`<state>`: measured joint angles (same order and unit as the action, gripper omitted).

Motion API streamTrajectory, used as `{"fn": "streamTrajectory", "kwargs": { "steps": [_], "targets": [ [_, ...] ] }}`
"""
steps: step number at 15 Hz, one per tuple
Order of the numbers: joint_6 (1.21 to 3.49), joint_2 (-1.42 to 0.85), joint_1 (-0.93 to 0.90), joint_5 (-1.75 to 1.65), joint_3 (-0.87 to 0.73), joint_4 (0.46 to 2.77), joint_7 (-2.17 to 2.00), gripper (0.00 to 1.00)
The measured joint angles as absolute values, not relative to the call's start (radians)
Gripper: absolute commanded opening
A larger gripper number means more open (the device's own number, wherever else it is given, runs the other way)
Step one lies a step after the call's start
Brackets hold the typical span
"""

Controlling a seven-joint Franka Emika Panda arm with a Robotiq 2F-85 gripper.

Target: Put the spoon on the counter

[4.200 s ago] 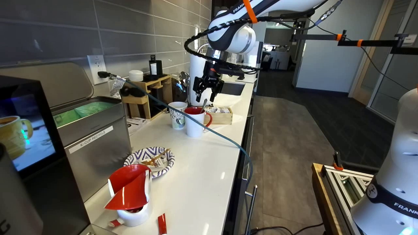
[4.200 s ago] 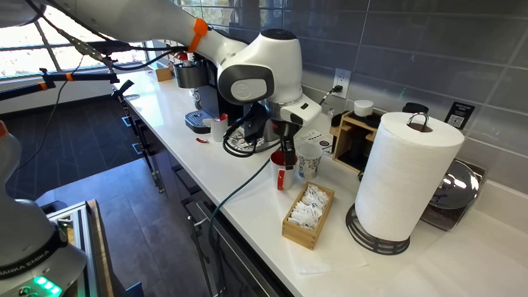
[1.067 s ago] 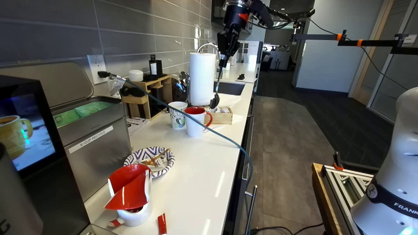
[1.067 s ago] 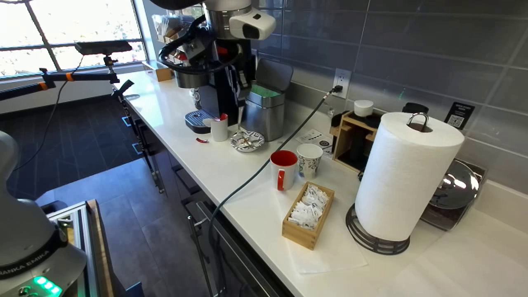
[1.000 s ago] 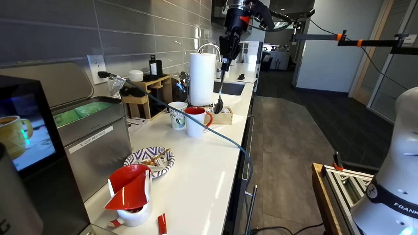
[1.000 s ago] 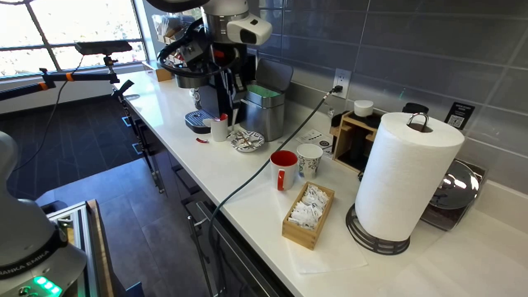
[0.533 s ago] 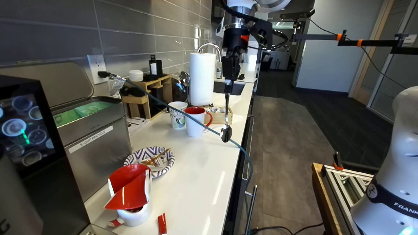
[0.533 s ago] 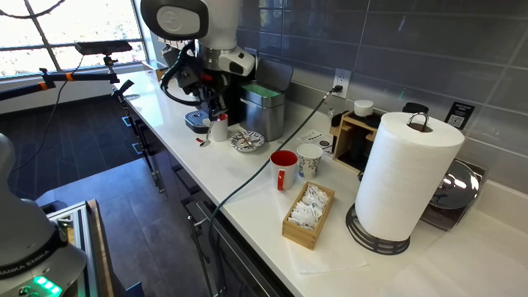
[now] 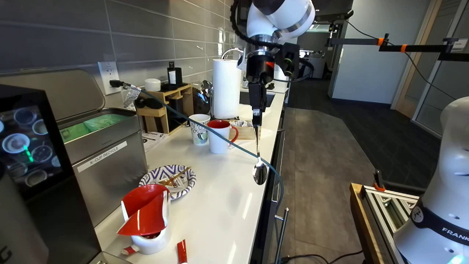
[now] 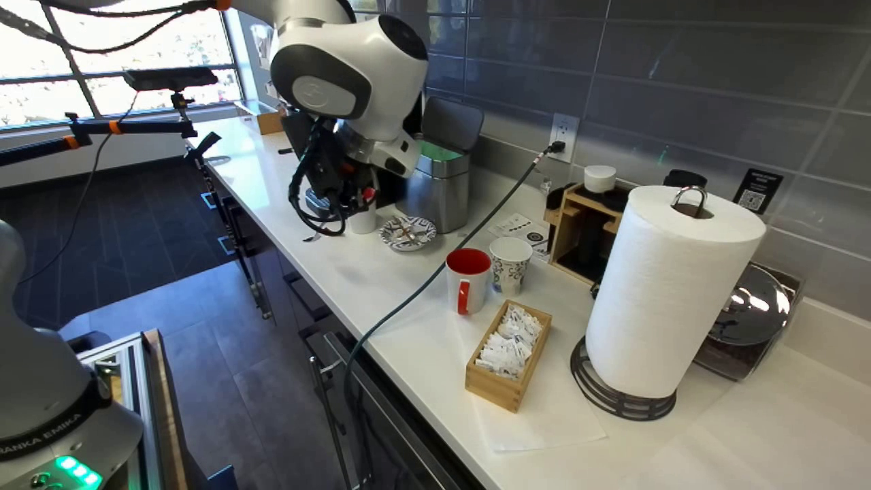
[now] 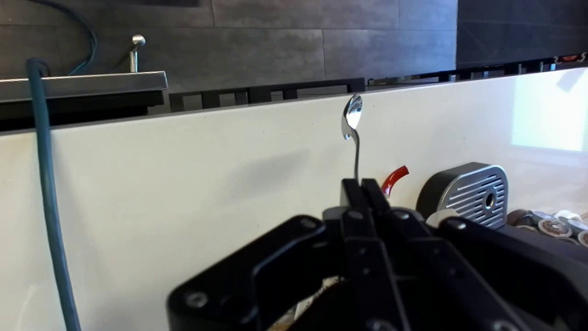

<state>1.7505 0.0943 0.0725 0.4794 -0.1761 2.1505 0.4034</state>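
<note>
While a patterned plate (image 9: 149,178) lies toward the left of the white counter (image 9: 220,205) in an exterior view, a red-lined mug (image 9: 218,146) stands farther right. Next along comes the spoon (image 9: 259,173), bowl down and directly below the gripper (image 9: 257,123), which is closed on its handle. Its bowl appears near the counter's front edge; whether it touches the surface I cannot tell. The gripper points down at a clear tilt, and the arm base (image 9: 425,240) stands far right.
</note>
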Motion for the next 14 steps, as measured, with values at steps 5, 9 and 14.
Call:
{"fn": "streamTrajectory", "kwargs": {
  "steps": [5, 9, 14],
  "targets": [
    [1.750, 0.049, 0.084, 0.479, -0.180, 2.133, 0.414, 0.01],
    [1.763, 0.038, 0.084, 0.552, -0.170, 2.153, 0.449, 0.01],
    [1.800, -0.013, 0.085, 0.727, -0.160, 2.200, 0.564, 0.01]
  ]
}}
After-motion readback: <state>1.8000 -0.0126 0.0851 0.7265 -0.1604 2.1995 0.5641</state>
